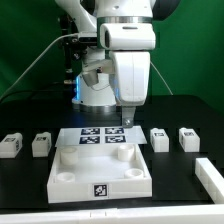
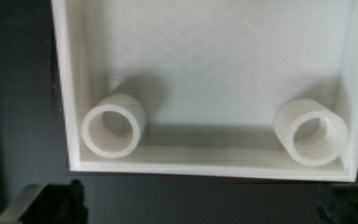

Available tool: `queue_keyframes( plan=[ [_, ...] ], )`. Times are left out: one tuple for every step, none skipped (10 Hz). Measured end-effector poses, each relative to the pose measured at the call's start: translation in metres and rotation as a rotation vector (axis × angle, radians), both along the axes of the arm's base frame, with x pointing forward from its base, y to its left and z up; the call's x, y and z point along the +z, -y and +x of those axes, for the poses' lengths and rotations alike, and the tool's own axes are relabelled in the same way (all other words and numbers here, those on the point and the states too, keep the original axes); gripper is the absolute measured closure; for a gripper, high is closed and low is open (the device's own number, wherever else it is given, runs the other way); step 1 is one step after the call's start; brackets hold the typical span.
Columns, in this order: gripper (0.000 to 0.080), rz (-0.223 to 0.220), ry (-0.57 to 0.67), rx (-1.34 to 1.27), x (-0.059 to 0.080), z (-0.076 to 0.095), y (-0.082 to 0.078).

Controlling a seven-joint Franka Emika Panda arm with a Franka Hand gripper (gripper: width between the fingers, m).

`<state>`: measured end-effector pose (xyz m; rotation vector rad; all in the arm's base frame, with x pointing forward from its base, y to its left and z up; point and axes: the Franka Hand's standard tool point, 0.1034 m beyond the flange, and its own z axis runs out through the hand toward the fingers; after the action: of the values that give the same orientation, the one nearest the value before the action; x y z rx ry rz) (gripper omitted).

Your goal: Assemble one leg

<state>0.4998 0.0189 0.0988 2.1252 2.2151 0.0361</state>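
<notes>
A black worktop point(image 1: 25, 195) is carrying a white panel point(image 1: 72, 168), lying flat with its round sockets point(image 2: 115, 128) facing up, ready to receive legs. To the exterior view's left of the panel, an outer leg point(image 1: 10, 145) and an inner leg point(image 1: 42, 143) are sitting loose, well apart from it. Just behind the panel, the marker board point(image 1: 100, 135) is lying flat. The end effector point(image 1: 126, 121) is hanging over the panel's right side, fingers spread apart and gripping nothing, probably because no leg is chosen yet. To the panel's right, a near leg point(image 1: 159, 138) and a far leg point(image 1: 187, 139) are waiting untouched.
</notes>
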Motion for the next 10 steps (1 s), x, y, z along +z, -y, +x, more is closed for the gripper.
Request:
queue_keyframes(
  plan=[
    [0.015, -0.009, -0.026, 0.005, -0.013, -0.02, 0.007],
    [0.015, -0.016, -0.044, 0.018, -0.027, -0.042, 0.013],
    [0.015, -0.016, -0.066, 0.003, -0.04, -0.061, 0.021],
    [0.015, -0.012, -0.071, 0.006, -0.052, -0.069, 0.03],
    [0.015, -0.006, -0.078, -0.005, -0.064, -0.076, 0.038],
    [0.015, 0.002, -0.086, -0.019, -0.077, -0.081, 0.043],
    [0.015, 0.006, -0.099, -0.027, -0.086, -0.085, 0.045],
    [0.015, 0.006, -0.103, -0.032, -0.09, -0.083, 0.047],
    [0.015, 0.006, -0.103, -0.033, -0.089, -0.084, 0.047],
    [0.015, 0.006, -0.104, -0.033, -0.09, -0.084, 0.047]
  ],
)
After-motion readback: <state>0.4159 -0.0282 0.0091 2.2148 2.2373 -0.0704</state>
